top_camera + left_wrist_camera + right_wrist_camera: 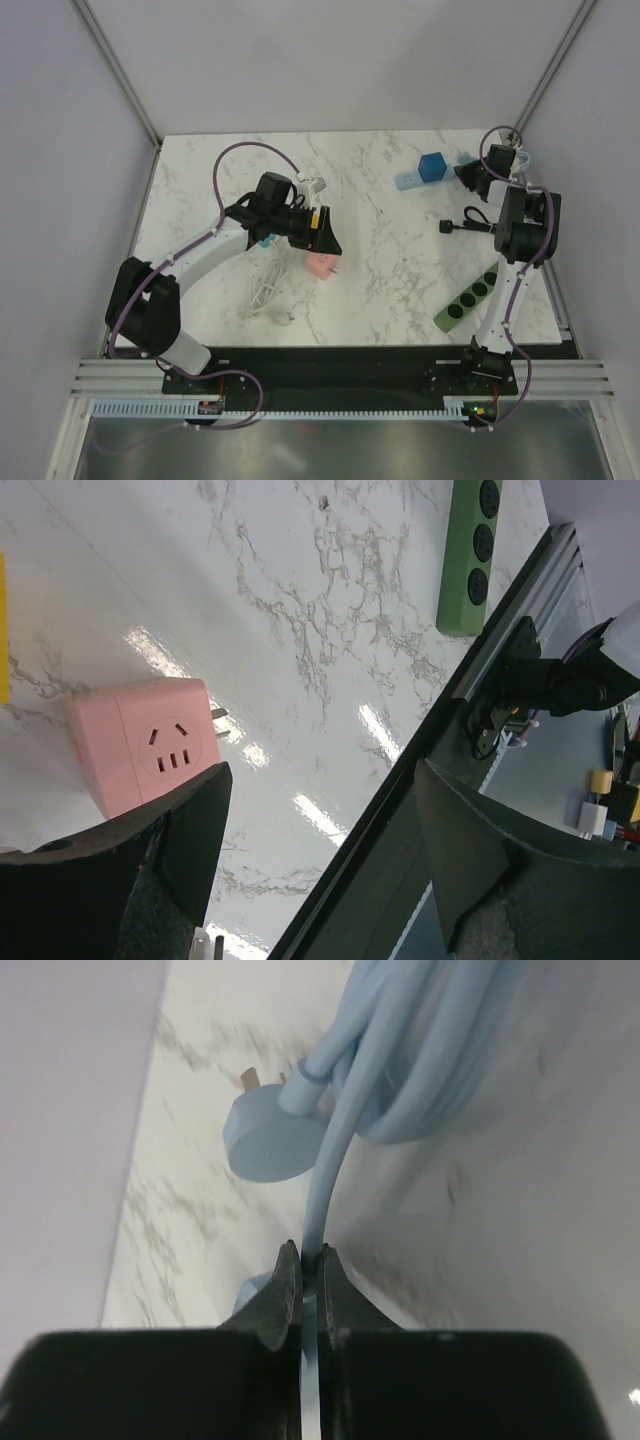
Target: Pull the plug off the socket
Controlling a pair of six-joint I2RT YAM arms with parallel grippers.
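My right gripper (311, 1262) is shut on a thin light blue cable (335, 1150). The cable runs up to a coiled bundle (420, 1050) beside a round light blue plug (268, 1145) whose prongs are bare. In the top view that gripper (464, 171) is at the far right, next to a light blue power strip (408, 180) carrying a blue cube plug (432, 167). My left gripper (322, 780) is open and empty, hovering beside a pink cube socket (140, 745), which also shows in the top view (321, 266) under that gripper (325, 238).
A green power strip (466, 297) lies near the right arm's base and also shows in the left wrist view (470, 555). A black plug and cord (463, 226) lie right of centre. A white coiled cable (265, 297) lies front left. A small white adapter (315, 185) sits behind the left gripper.
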